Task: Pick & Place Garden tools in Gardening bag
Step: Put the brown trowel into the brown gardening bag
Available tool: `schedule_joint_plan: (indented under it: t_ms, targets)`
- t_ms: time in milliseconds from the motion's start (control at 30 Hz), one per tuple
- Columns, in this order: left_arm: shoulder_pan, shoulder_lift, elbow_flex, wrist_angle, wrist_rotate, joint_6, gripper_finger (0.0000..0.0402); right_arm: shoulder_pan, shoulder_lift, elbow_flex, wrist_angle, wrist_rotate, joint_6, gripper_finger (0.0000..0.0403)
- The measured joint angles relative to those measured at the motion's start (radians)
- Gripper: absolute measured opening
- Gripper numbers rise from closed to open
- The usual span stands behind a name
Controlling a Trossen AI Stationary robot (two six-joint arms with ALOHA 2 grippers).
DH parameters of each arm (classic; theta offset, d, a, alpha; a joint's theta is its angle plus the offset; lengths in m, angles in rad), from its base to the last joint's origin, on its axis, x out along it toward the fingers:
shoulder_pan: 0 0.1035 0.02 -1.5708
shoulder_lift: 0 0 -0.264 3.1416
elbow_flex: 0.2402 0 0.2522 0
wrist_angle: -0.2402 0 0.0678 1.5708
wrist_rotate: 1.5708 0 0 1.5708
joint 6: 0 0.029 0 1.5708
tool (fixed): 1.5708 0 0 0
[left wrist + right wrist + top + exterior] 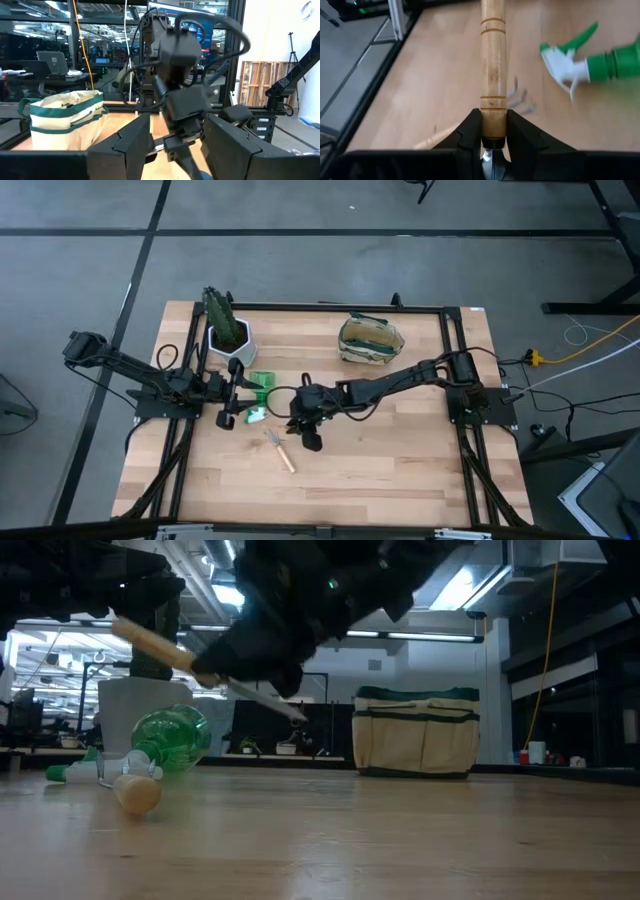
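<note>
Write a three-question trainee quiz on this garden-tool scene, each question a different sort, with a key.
1. True or false: the right hand grips a wooden-handled tool lifted off the table.
2. Which lies on the table beside the white pot? A) green spray bottle B) hose C) glove
3. Fill in: the pronged rake lies on the table, not yet in the gardening ____.

Key: 1 true; 2 A; 3 bag.
</note>
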Motion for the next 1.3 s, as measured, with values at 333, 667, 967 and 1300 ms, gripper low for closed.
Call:
schedule_joint_plan:
  t_ms: [333, 667, 967, 1300]
  targets:
    - [0.0, 0.0, 0.0, 0.0, 0.0, 0.0, 0.0182, 0.037, 0.0, 0.05, 0.05, 0.157, -0.048, 0.0074]
    - [0.0, 0.0, 0.0, 0.0, 0.0, 0.0, 0.0182, 0.063, 0.0, 0.05, 0.117, 0.176, -0.094, 0.0074]
    - [0.0, 0.0, 0.0, 0.0, 0.0, 0.0, 0.0182, 0.066, 0.0, 0.05, 0.129, 0.172, -0.131, 0.0074]
    - [0.0, 0.0, 0.0, 0.0, 0.0, 0.0, 0.0182, 0.045, -0.01, 0.05, 0.109, 0.211, -0.149, 0.0074]
